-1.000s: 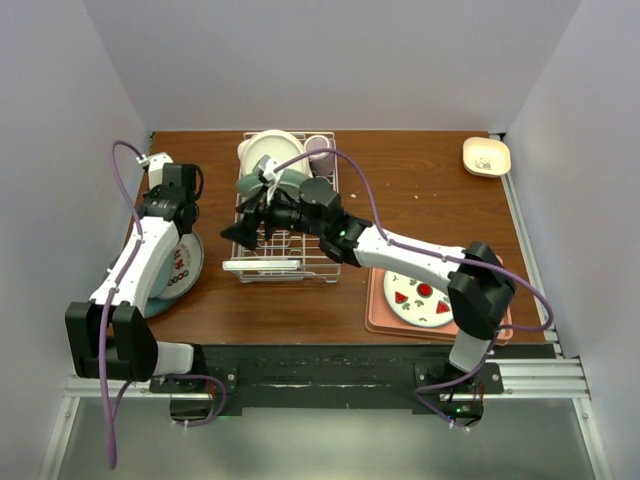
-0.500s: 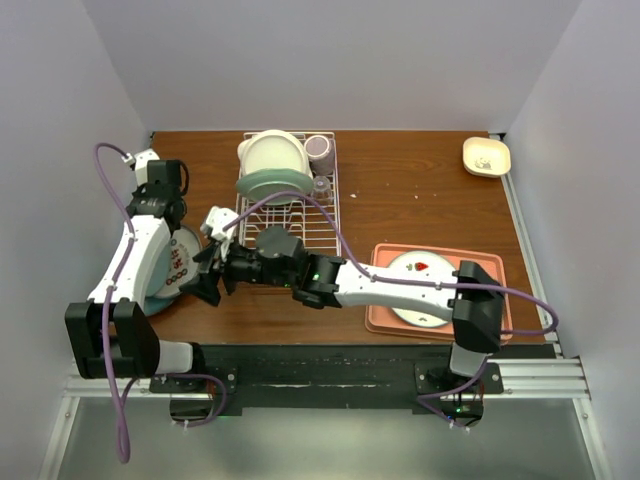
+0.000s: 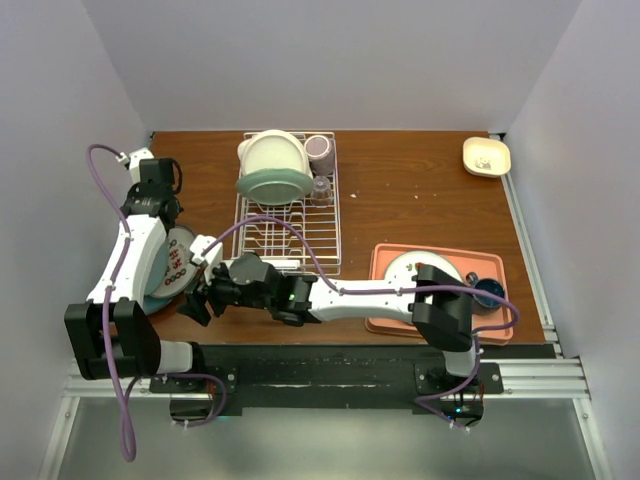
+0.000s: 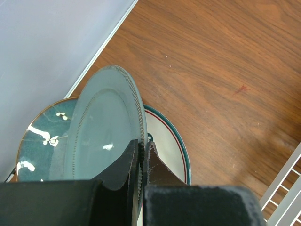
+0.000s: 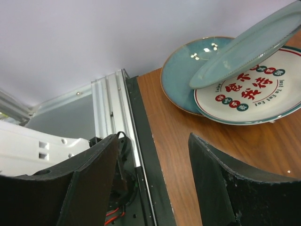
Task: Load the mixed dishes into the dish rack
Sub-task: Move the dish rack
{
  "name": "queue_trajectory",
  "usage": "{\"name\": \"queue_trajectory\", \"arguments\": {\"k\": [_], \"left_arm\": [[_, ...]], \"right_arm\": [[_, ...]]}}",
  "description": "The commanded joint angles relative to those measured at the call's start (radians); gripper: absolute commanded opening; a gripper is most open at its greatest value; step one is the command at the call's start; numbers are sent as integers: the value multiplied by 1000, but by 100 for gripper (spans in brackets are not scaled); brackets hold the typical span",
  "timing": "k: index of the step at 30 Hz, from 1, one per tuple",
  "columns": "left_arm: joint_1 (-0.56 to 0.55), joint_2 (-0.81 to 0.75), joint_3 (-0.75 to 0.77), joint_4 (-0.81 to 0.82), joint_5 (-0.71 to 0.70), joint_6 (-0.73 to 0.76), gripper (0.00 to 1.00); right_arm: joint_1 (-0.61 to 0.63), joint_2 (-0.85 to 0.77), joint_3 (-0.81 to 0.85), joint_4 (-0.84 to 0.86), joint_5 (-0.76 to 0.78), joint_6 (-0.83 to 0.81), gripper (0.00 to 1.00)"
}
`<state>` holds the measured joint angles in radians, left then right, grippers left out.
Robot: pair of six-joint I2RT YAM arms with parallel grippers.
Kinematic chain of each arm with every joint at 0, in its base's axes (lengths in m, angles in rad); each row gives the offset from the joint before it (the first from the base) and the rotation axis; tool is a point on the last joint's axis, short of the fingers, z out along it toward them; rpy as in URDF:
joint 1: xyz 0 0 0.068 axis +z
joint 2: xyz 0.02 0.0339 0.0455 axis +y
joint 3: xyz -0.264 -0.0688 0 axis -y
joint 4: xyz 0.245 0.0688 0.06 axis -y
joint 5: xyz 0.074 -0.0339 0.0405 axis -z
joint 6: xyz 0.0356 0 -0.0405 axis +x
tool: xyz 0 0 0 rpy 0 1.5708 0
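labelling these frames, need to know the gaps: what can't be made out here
Top view: stack of round plates at the left edge, mostly under the left arm; count unclear.
Top view: white round plate on the salmon-pink tray, half covered by the right arm.
Left wrist view: cream green-rimmed plate, centre hidden behind the held pale green plate.
Top view: contents of the small cream square dish, too small.

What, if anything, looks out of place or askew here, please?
Only the pale green plate stands out: it is tilted, its rim pinched in the left hand, one side raised above the patterned plate beneath. Nothing looks spilled or broken.
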<state>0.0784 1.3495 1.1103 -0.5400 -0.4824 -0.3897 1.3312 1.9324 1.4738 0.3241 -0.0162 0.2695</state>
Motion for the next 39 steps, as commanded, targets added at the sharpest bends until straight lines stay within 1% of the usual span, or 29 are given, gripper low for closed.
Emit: {"name": "queue_trajectory", "arguments": {"k": [1,10,17,24,28,35,36,39], "left_arm": [[11,8,39,74,77,-20,0],[11,-19,28,66,80,-23,0],[12,-32,26,64,91,-28,0],[11,-33,26,64,103,-29,0],[11,-41,26,63,108,-28,0],[12,-52,22,58,116,-29,0],[11,-52,22,58,116,-29,0],[11,-52,16,60,117,-32,0]], "right_arm": [[-13,36,49,53,96,16,66],[-30,92,56,82,188,-36,68],[-95,108,53,96,174,-41,68],[-191,117,33,118,142,0,69],[-224,128,34,118,136,4,70],[-233,155,69,119,81,8,72],[-228,163,75,122,56,16,72],[-199,177,94,125,47,22,75]]}}
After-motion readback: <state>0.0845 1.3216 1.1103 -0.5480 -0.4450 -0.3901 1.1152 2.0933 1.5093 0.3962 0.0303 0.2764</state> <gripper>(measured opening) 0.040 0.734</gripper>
